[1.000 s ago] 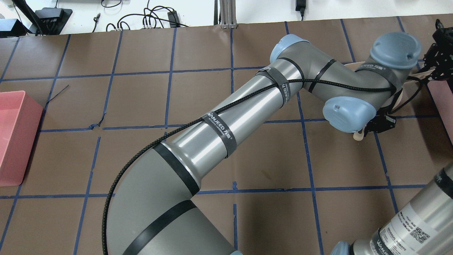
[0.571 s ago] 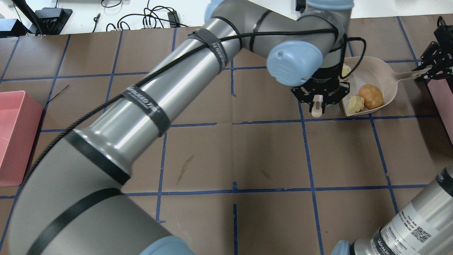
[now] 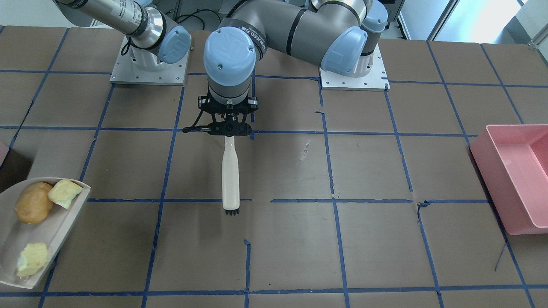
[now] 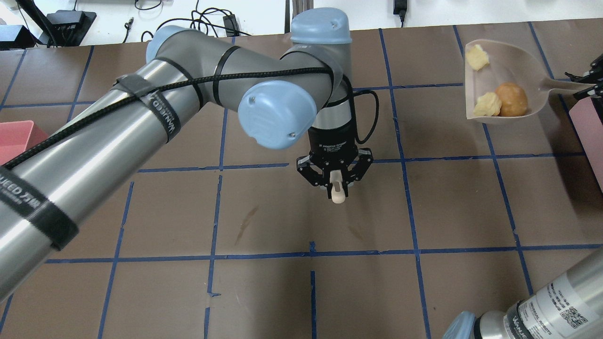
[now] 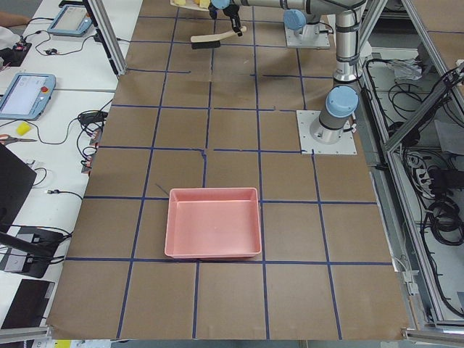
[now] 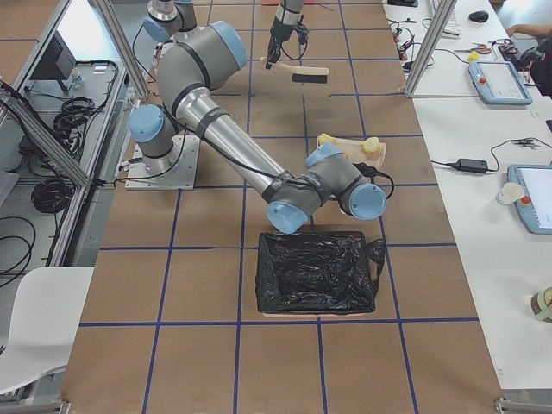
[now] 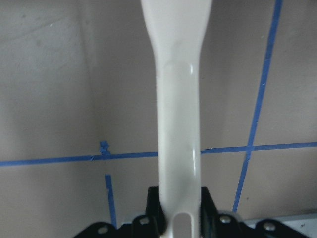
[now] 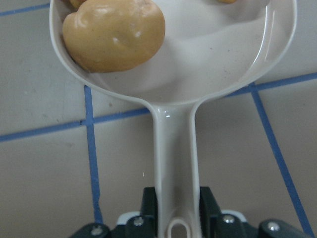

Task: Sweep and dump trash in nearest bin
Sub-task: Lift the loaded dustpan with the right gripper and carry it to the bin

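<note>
The left pincer (image 4: 336, 181) is clamped on the end of a white brush (image 3: 230, 171), whose handle juts straight out ahead of it, away from the robot, over the brown bench (image 4: 264, 212). Well off to that pincer's right, the right pincer (image 8: 177, 208) is closed on the handle of a beige dustpan (image 4: 516, 66). All the trash lies in the pan ahead of the right pincer: a round brown lump (image 4: 513, 100) touching a yellow chunk (image 4: 487, 104), and a smaller yellow piece (image 4: 476, 56) apart at the far corner. The bin (image 4: 591, 136) shows as a pink sliver just beside the right pincer. A large pink tub (image 3: 513, 179) sits well apart on the left pincer's other side.
</note>
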Controlling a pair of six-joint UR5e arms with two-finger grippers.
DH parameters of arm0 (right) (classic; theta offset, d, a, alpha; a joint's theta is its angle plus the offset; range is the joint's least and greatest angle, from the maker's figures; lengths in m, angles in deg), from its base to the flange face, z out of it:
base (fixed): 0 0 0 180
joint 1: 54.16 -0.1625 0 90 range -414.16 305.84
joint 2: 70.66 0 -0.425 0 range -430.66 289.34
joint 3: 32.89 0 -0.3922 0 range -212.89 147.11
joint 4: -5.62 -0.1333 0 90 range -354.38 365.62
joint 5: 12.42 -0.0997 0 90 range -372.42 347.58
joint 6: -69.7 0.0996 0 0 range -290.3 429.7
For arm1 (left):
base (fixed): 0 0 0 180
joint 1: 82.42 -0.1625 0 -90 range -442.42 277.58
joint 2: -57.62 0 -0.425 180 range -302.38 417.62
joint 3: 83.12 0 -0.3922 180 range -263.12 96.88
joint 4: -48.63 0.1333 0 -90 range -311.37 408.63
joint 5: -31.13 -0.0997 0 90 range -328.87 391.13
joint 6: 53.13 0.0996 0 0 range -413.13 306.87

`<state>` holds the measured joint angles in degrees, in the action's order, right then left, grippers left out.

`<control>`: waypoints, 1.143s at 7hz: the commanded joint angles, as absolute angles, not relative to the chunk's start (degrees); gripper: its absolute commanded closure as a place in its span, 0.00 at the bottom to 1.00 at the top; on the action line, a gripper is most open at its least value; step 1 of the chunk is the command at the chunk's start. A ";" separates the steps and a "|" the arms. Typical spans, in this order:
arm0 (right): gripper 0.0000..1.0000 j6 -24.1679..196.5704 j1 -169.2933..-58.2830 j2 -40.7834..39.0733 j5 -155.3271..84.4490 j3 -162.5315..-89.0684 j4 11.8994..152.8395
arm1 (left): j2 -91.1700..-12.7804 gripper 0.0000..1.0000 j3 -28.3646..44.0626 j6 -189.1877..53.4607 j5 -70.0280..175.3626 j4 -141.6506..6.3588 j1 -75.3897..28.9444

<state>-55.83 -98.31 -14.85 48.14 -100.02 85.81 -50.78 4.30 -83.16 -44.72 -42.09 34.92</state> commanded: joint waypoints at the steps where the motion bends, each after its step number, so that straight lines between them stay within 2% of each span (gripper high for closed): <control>1: 1.00 -53.88 -84.90 -11.34 43.57 -99.26 77.81 | -45.15 0.92 14.84 -90.35 -44.72 -36.98 34.74; 2: 1.00 -53.35 -79.18 -11.86 43.66 -95.94 72.39 | -41.99 0.92 19.66 -90.49 -44.72 -36.97 34.83; 4: 1.00 -53.08 -71.42 -12.65 48.64 -91.53 71.63 | -36.27 0.92 28.82 -90.05 -44.72 -34.88 35.61; 6: 1.00 -52.91 -69.89 -15.71 54.87 -87.06 74.69 | -36.16 0.92 29.73 -87.34 -44.80 -33.55 38.85; 8: 1.00 -52.91 -70.41 -15.12 62.34 -87.30 82.14 | -34.77 0.92 30.60 -81.56 -47.68 -30.40 42.28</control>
<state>-52.92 -70.21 -15.15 57.94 -87.59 77.80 -35.83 29.91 -85.27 -45.67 -32.33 40.14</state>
